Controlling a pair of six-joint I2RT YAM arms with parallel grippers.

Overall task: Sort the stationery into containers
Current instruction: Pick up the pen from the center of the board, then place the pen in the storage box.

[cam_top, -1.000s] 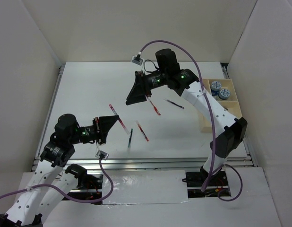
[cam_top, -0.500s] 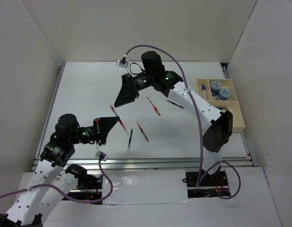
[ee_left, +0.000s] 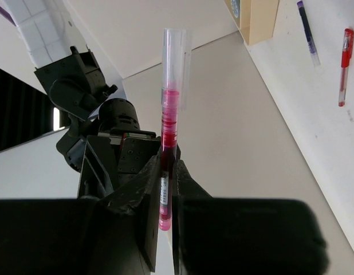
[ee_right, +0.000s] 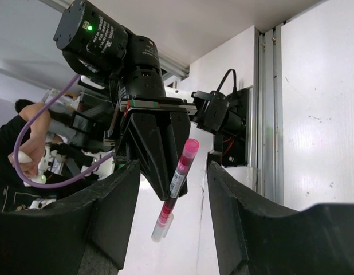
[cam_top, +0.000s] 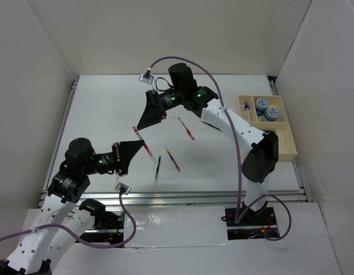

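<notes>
moved: right arm swung further left than a second ago | right gripper [cam_top: 149, 113] jaws apart, facing the pen | left gripper [cam_top: 130, 153] jaws clamped on pink-red pen [ee_left: 170, 114], held over the surface [cam_top: 108, 109] left of its middle, both ends showing | beige tray [cam_top: 284, 150] at right edge, near corner behind the arm

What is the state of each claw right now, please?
Left claw: closed on a red pen.
Right claw: open, holding nothing.

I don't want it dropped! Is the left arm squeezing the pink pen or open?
Shut on it. The left arm's black fingers press both sides of the thin clear-capped pink pen, with no gap showing.
</notes>
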